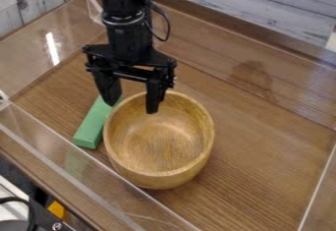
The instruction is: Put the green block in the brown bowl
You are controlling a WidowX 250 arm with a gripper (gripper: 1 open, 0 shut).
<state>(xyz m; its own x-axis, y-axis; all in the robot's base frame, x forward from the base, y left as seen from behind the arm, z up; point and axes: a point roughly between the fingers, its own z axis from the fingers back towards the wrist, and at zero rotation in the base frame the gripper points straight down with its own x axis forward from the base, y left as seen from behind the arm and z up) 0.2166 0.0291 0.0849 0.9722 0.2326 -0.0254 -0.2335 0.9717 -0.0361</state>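
The green block [92, 123] lies flat on the wooden table, just left of the brown bowl [159, 139] and close against its rim. My black gripper [132, 98] hangs open above the gap between them. Its left finger is over the block's far end and its right finger over the bowl's far-left rim. Nothing is between the fingers. The bowl is empty.
A clear plastic wall [79, 181] runs along the near and right edges of the wooden table [262, 97]. A whitewashed plank backdrop [262, 4] rises at the far side. A black cable trails from the arm.
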